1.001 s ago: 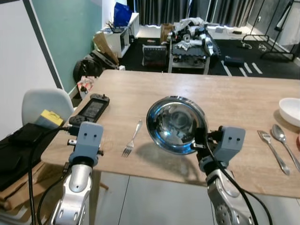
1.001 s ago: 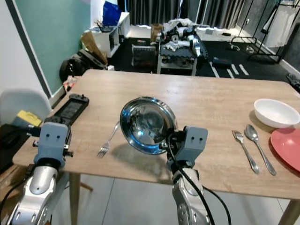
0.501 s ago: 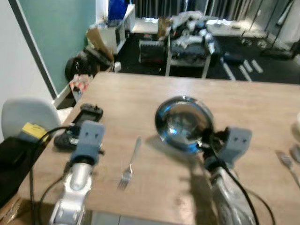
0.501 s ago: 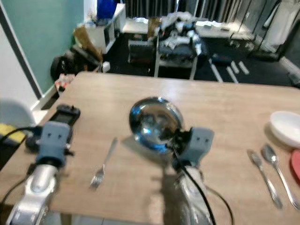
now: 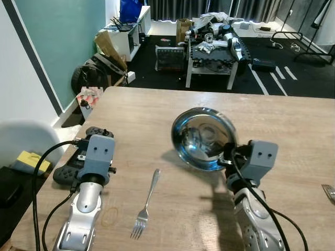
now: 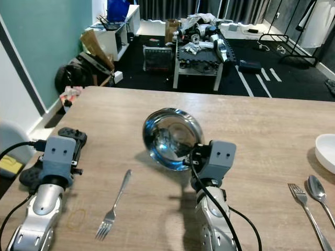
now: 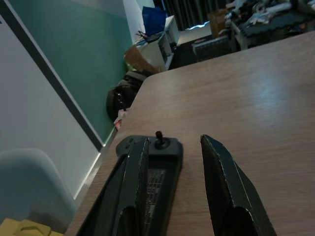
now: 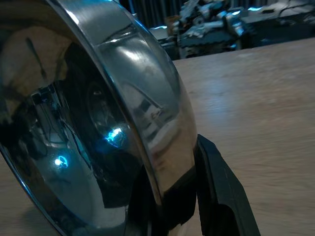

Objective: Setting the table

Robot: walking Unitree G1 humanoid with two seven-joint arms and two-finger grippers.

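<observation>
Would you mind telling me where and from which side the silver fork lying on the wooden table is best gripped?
Probably the slim middle of the silver fork's handle, from straight above, fingers either side of it. It lies flat on the wooden table, tines toward the robot, offering no raised edge. The left gripper, open over the black handheld controller, is nearer.

The bowl [image 5: 203, 138] is polished metal, mirror-glossy. The table [image 5: 141, 120] is pale wood-grain with a matt, smooth face. The fork [image 5: 144, 206] is dull silver metal. The game controller [image 5: 78, 159] is matt black plastic.
</observation>
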